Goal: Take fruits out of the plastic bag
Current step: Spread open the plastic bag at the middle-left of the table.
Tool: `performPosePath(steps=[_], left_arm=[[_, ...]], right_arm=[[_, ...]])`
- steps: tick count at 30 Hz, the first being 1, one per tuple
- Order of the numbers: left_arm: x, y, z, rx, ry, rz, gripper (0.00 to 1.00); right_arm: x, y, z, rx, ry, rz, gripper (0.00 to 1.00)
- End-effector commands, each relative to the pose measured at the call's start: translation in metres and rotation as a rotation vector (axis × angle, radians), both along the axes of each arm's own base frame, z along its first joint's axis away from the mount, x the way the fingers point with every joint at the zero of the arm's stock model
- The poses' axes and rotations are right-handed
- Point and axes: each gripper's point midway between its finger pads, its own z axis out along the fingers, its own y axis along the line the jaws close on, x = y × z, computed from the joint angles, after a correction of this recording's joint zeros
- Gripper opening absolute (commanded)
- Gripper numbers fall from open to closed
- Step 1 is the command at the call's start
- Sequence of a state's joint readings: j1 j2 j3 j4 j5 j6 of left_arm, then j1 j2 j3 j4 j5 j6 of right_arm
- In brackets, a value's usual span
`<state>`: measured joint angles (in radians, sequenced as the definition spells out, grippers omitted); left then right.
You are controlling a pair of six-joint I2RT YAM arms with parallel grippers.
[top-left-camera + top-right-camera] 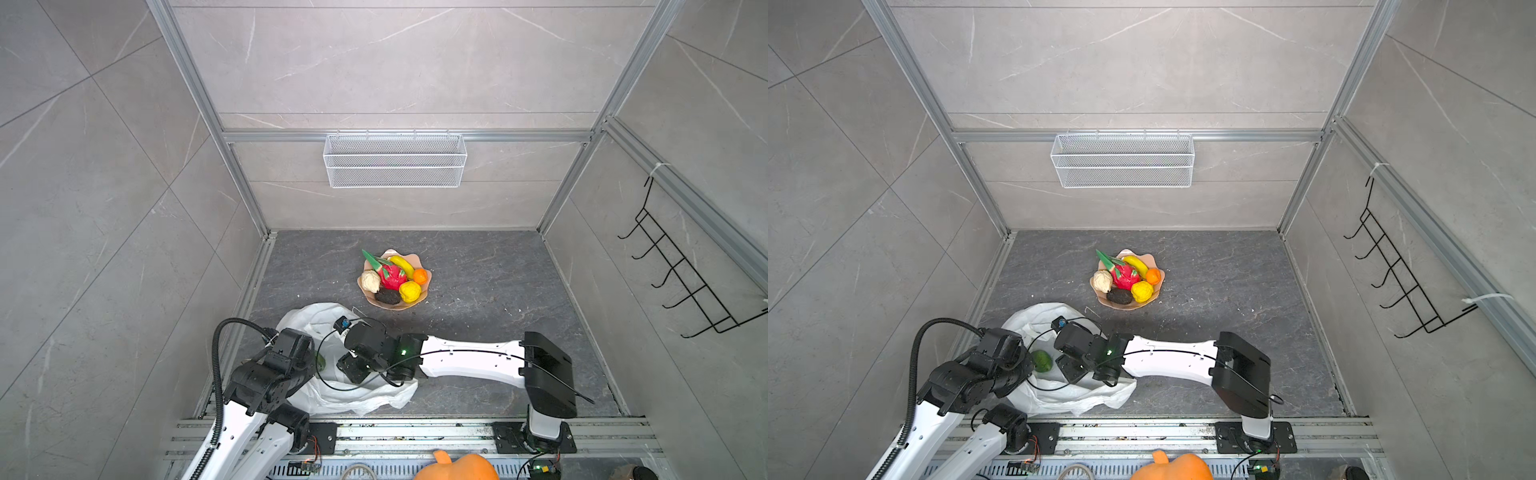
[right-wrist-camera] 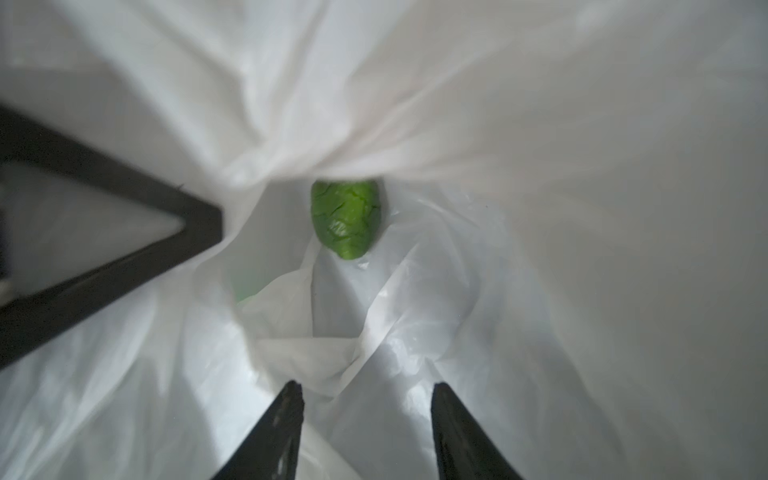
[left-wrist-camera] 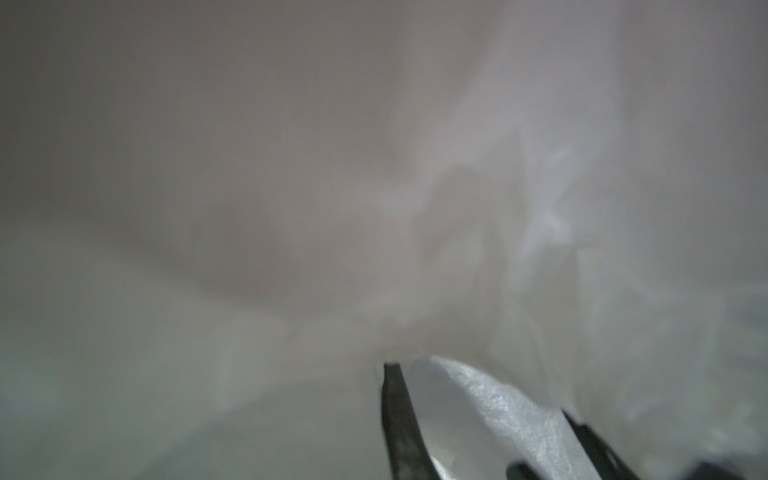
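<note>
The white plastic bag (image 1: 324,316) lies crumpled at the front left of the dark floor, and both wrists are over it. My left gripper (image 3: 490,419) is shut on a fold of the bag's film. Inside the bag, my right gripper (image 2: 365,399) stands open, with only bag film lying between its fingers. A green fruit (image 2: 347,220) lies deeper in the bag, ahead of the fingertips and apart from them. The same green fruit (image 1: 1042,360) shows through the bag's mouth in a top view. Several fruits, among them a dragon fruit (image 1: 390,276), a banana and a lemon, sit in the peach bowl (image 1: 390,306).
A white wire basket (image 1: 395,160) hangs on the back wall. A black hook rack (image 1: 685,282) is on the right wall. An orange pumpkin (image 1: 461,467) sits at the front edge, in front of the metal rail. My left gripper (image 2: 124,232) stands beside the bag's opening.
</note>
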<state>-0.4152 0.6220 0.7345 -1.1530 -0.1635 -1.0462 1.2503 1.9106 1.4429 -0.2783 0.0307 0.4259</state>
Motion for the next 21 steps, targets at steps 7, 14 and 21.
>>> performPosePath(steps=[7,14,21], left_arm=[[-0.014,-0.007,-0.014,-0.02,0.1,-0.024,0.0],[-0.023,-0.001,-0.018,-0.018,0.107,0.013,0.0],[-0.03,0.002,-0.027,-0.011,0.144,0.034,0.0]], right_arm=[[0.053,0.028,-0.039,-0.009,0.035,-0.056,0.54],[0.142,-0.023,-0.059,-0.241,-0.158,-0.293,0.57],[0.161,-0.077,-0.038,-0.227,-0.19,-0.424,0.57]])
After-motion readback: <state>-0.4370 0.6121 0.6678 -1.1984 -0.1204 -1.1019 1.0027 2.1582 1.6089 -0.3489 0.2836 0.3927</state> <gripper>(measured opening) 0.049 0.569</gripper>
